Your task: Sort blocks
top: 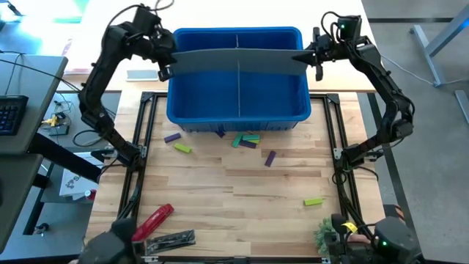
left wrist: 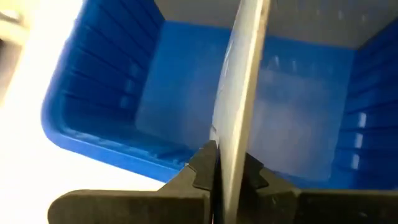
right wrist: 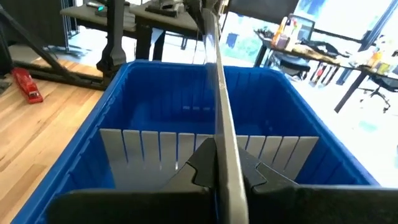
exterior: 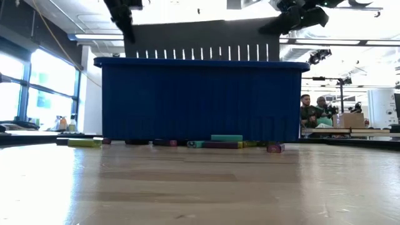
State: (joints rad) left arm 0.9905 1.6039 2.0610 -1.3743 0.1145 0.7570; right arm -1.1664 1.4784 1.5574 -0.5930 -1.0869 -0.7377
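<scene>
Both grippers are shut on a flat grey divider panel (top: 234, 61), which spans the blue bin (top: 183, 110) from left to right. My left gripper (top: 163, 70) is at the panel's left end and my right gripper (top: 308, 57) at its right end. In the low view the panel (exterior: 200, 37) stands on edge, with its slotted lower edge at the bin's rim. A second slotted divider (right wrist: 149, 149) stands inside the bin. Purple (top: 172, 137), lime (top: 182, 148), teal and green (top: 246, 139) blocks lie on the wooden table in front of the bin. My left gripper pinches the panel's left end (left wrist: 225, 163) between its two fingers, one on each face. It comes in slanting down from the table's left. My right gripper pinches the panel's right end (right wrist: 222, 163) the same way, about level, from the table's right. The panel hangs upright and level; whether it touches the bin I cannot tell.
More blocks lie farther forward: a purple one (top: 270, 158) and a lime one (top: 314, 201). A red cylindrical tool (top: 152, 220) and a dark flat piece (top: 170, 239) lie near the front left. A green tuft (top: 326, 233) is at the front right. People sit in the room behind (exterior: 315, 112).
</scene>
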